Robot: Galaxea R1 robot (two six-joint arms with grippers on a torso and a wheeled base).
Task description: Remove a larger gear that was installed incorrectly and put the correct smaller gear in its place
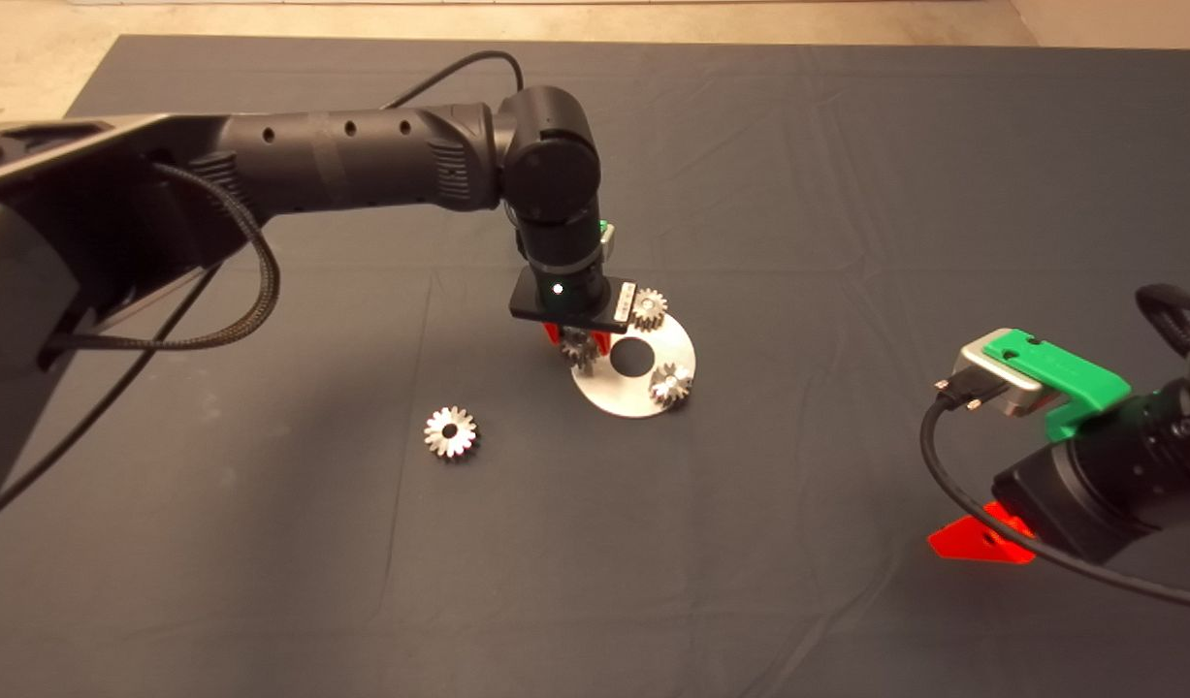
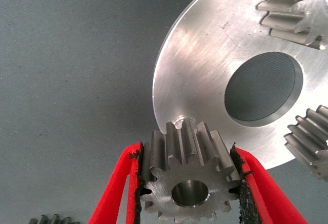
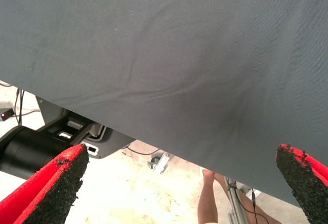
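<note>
We see left claw clamping the smaller gear at the round plate edge; larger gear lies apart on table; right claw wide, parked.

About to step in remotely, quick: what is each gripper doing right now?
Left gripper: closed on the smaller gear at the round plate's edge.
Right gripper: open, empty, parked at the mat's right side.

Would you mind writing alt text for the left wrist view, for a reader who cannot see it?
The left gripper is shut on the smaller gear, held at the edge of a round silver plate with a large centre hole. Two more small gears sit on the plate, which lies on the dark mat.
</note>
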